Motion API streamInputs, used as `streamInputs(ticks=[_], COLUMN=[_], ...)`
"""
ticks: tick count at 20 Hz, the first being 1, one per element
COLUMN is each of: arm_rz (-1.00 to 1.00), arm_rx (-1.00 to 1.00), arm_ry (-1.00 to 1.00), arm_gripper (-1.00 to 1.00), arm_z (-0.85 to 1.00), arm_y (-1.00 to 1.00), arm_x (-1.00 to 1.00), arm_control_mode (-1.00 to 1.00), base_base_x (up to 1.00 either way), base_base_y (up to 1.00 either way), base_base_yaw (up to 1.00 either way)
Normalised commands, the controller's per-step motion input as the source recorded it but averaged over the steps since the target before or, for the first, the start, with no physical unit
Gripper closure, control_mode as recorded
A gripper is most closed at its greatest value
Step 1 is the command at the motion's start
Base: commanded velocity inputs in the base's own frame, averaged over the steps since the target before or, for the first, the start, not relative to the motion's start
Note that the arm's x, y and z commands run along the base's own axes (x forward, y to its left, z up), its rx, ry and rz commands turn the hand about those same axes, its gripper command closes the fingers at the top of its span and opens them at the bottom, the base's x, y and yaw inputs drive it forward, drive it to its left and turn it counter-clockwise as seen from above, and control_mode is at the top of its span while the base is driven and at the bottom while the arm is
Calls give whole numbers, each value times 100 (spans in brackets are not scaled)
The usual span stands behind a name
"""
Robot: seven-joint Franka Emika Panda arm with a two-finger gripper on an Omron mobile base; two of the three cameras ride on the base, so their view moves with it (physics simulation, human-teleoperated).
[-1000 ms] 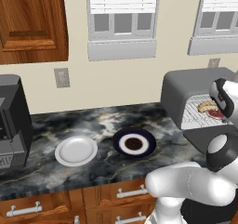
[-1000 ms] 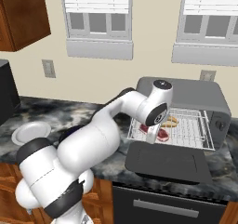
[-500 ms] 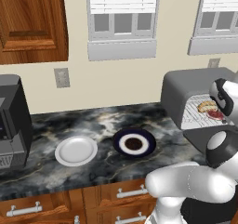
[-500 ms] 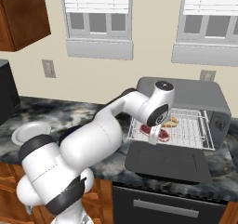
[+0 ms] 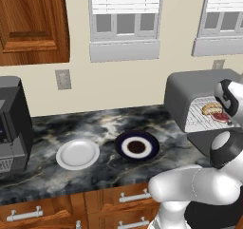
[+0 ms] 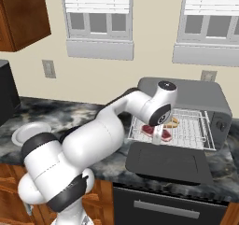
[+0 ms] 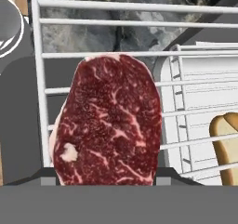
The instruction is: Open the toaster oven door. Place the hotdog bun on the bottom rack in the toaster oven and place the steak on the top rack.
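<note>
Hand view shows the flat dark red steak with its pale fatty rim (image 7: 108,121) hanging just above the pulled-out silvery wire top rack (image 7: 39,69), the golden-tan hotdog bun (image 7: 227,146) on the rack beneath. The tool (image 6: 158,136) grips it. Soft, floppy, likely slick meat: pinch across its edge.

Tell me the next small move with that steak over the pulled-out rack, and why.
Probably lower slightly and release. The steak hangs at the end effector directly over the top rack, the toaster oven door lies open, and the hotdog bun already sits lower inside.
</note>
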Motion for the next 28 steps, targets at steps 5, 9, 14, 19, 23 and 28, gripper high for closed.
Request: streamInputs(ticks=[5, 9, 14, 19, 23, 28], arm_rz=[3, 0, 0, 0, 0, -16], arm_rx=[0, -1, 0, 0, 0, 0], arm_ry=[-1, 0, 0, 0, 0, 0], arm_gripper=[-100, -100, -100, -100, -100, -100], arm_z=[0, 1, 0, 22, 29, 14], arm_y=[-9, -1, -2, -17, -22, -7], arm_x=[0, 1, 2, -5, -35, -63], arm_control_mode=[-100, -100, -100, -100, -100, -100], base_base_x=[0, 0, 0, 0, 0, 0], base_base_y=[0, 0, 0, 0, 0, 0], base_base_yaw=[0, 0, 0, 0, 0, 0])
